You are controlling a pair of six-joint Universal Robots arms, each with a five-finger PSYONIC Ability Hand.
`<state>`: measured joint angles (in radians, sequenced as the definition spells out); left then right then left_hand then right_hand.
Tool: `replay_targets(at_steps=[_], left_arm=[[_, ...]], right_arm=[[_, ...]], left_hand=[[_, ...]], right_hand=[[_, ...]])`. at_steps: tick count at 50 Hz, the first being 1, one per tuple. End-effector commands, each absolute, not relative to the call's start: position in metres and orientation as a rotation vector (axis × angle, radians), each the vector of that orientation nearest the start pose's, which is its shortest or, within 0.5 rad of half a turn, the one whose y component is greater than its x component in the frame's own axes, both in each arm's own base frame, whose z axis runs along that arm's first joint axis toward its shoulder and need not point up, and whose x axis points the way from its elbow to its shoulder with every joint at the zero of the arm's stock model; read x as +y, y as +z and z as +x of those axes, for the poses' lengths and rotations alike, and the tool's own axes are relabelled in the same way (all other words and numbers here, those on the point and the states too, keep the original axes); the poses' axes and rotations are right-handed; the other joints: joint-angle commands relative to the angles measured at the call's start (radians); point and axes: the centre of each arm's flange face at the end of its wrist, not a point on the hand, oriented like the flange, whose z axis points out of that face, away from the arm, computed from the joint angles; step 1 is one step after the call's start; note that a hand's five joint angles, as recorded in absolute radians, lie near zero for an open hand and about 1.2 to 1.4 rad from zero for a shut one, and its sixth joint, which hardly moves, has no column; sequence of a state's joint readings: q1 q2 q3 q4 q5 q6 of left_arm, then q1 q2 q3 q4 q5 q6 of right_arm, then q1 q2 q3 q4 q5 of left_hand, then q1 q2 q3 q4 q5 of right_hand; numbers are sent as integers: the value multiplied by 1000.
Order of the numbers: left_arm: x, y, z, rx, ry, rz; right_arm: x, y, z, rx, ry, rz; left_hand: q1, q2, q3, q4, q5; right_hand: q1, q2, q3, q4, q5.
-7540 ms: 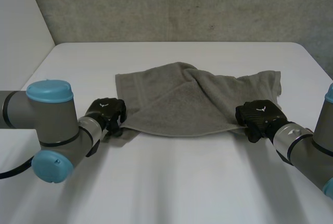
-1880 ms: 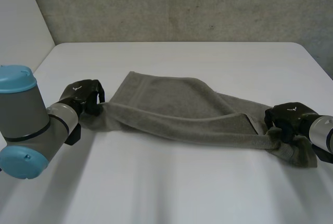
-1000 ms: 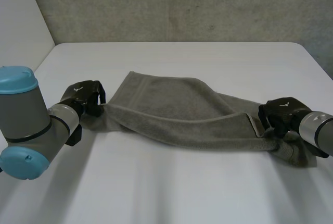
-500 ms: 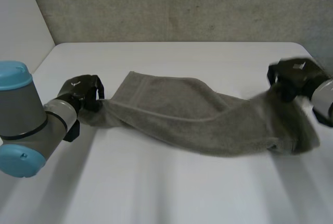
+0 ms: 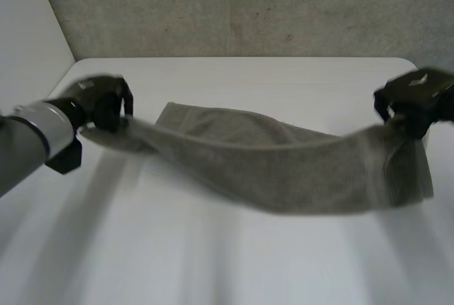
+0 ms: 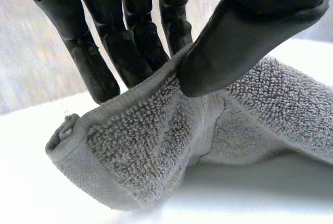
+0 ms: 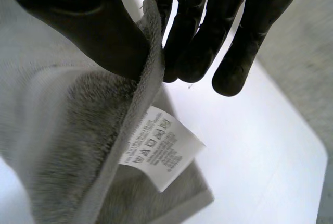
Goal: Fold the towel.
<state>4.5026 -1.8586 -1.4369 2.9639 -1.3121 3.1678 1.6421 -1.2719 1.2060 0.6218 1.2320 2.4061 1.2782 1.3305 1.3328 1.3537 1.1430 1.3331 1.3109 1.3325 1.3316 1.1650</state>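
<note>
**Head view.** The towel (image 5: 284,170), grey terry, is stretched across the white table (image 5: 234,262) from about 9 o'clock to about 3 o'clock. It is held at both ends and sags in its middle span. The left hand (image 5: 99,101) is at the 9 o'clock end and the right hand (image 5: 417,101) at the 3 o'clock end, well apart. Below the right hand a flap of cloth hangs down toward the tabletop. The towel's far edge, toward 11 o'clock, sits low over the table; contact cannot be confirmed. A rough grey wall (image 5: 248,7) stands behind the table at 12 o'clock.

**Left wrist view.** The left hand pinches a bunched corner of the towel. The thumb (image 6: 244,36) presses on one face of the cloth and the fingers (image 6: 130,47) lie straight against the other. The hemmed corner folds over and droops past the fingertips, close to the table; whether it touches cannot be told.

**Right wrist view.** The right hand pinches the towel's edge between its thumb (image 7: 78,21) and its straight fingers (image 7: 203,36), with the edge standing upright between them. A white care label (image 7: 158,148) with printed symbols hangs from the hem just beneath the pinch. The rest of the cloth drops away under the palm.
</note>
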Motion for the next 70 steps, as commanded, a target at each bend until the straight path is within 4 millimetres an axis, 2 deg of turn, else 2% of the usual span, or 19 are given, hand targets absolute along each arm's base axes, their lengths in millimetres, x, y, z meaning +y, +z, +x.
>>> replay_targets(at_steps=[1,3,7,11,13,14,16,21,25,30,32,33,35,38,45,52,57,65,70], left_arm=[[-332,191,-238,2788,-1588,781],[-342,194,-246,2729,-1641,803],[-379,220,-262,2522,-1915,770],[-413,293,-278,2118,-2395,638],[-416,322,-281,1962,-2547,564],[-416,322,-281,1961,-2549,563],[-405,391,-286,1580,-2886,346],[-390,435,-274,1284,-3142,123],[-388,427,-275,1247,-3195,149],[-391,370,-287,1511,-3089,365],[-390,320,-292,1742,-2964,505],[-390,320,-292,1743,-2963,506],[-387,269,-291,1946,-2812,594],[-383,229,-280,2082,-2658,639],[-370,184,-252,2195,-2406,699],[-348,191,-232,2215,-2340,749],[-329,202,-229,2228,-2343,778],[-305,272,-214,2075,-2469,716],[-292,327,-211,1902,-2629,667]], right_arm=[[-320,236,217,2459,-1568,-1550],[-329,236,226,2413,-1664,-1552],[-367,272,252,2111,-2242,-1455],[-382,312,264,1869,-2621,-1302],[-384,355,273,1602,-2911,-1078],[-384,355,273,1600,-2912,-1076],[-376,394,274,1352,-3056,-806],[-376,403,268,1281,-3040,-659],[-383,387,268,1348,-3004,-699],[-390,318,273,1638,-2699,-965],[-386,299,275,1669,-2592,-1052],[-386,299,275,1669,-2591,-1053],[-382,266,268,1736,-2429,-1155],[-380,239,253,1832,-2314,-1193],[-364,210,231,1976,-2169,-1206],[-347,213,208,2037,-2155,-1215],[-329,243,202,1977,-2230,-1195],[-281,353,192,1773,-2448,-1005],[-269,377,188,1857,-2347,-989]], left_hand=[[118,66,63,43,79],[118,66,63,43,79],[118,66,63,43,79],[118,66,63,43,79],[118,66,63,43,79],[118,66,63,43,79],[118,66,63,43,79],[118,66,63,43,79],[118,66,63,43,79],[118,66,63,43,79],[118,66,63,43,79],[118,66,63,43,79],[118,66,63,43,79],[118,66,63,43,79],[118,66,63,43,79],[118,66,63,43,79],[118,66,63,43,79],[118,66,63,43,79],[118,66,63,43,79]], right_hand=[[63,85,64,65,57],[63,85,64,65,57],[63,85,64,65,57],[63,85,64,65,57],[63,85,64,65,57],[63,85,64,65,57],[63,85,64,65,57],[63,85,64,65,57],[63,85,64,65,57],[63,85,64,65,57],[63,85,64,65,57],[63,85,64,65,57],[63,85,64,65,57],[63,85,64,65,57],[63,85,64,65,57],[63,85,64,65,57],[63,85,64,65,57],[63,85,64,65,57],[63,85,64,65,57]])
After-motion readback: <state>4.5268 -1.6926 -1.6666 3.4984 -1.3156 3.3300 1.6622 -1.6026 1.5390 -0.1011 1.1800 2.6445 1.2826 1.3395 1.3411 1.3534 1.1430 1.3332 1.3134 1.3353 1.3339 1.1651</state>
